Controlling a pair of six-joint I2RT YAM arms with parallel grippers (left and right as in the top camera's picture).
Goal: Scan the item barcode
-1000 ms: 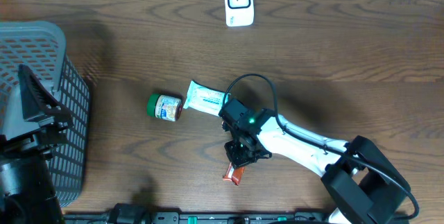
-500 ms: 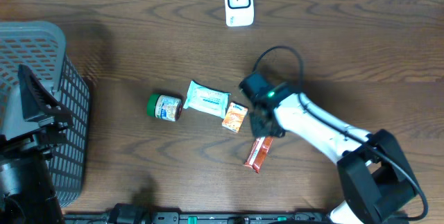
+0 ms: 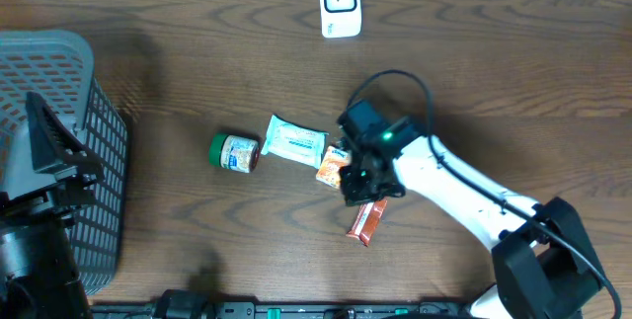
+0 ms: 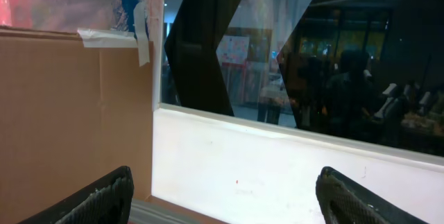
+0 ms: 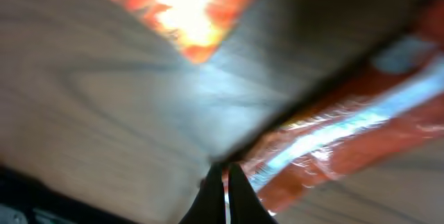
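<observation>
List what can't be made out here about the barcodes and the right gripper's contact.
- Barcodes: too small overhead on the jar, wipes packet, orange sachet and red wrapper.
- Wrapper print: smeared by motion blur in the right wrist view.
- Right gripper: shut; that blur, and its own body overhead, hide whether the tips touch the wrapper.
- Left wrist view: faces a window, no table in it.

Office-like lab staging a shop checkout. Overhead, a wooden table (image 3: 197, 82) holds a grey mesh basket (image 3: 59, 72) at far left and a white scanner (image 3: 339, 3) at top centre. The left wrist view shows a taped cardboard panel (image 4: 69, 113) and a glass partition (image 4: 312, 64), with dim figures (image 4: 350, 92) beyond.
</observation>
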